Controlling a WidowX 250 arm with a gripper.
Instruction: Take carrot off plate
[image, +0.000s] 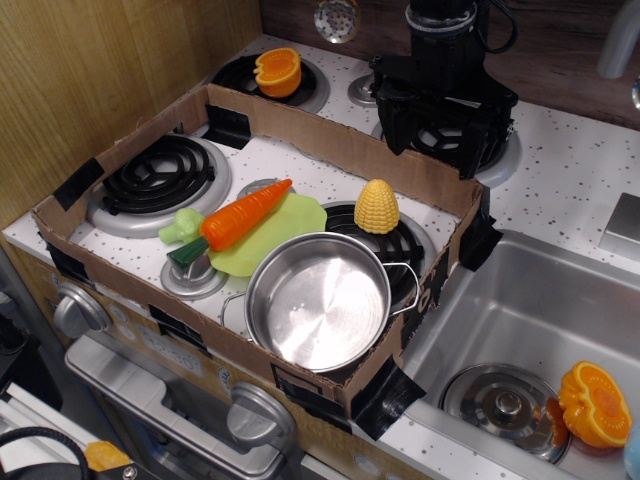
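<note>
The orange carrot with its dark green stem end lies slanted across the left part of the lime-green plate, stem end hanging over the plate's left edge. The plate rests on the stove top inside a cardboard frame, just behind the steel pot. My black gripper hangs at the back right, above the far cardboard wall and well apart from the carrot. Its fingertips point down and they are open. It holds nothing that I can see.
A cardboard wall rings the stove area. A yellow corn cob stands right of the plate. A small light-green toy lies at the carrot's stem end. Orange halves sit on the back burner and in the sink.
</note>
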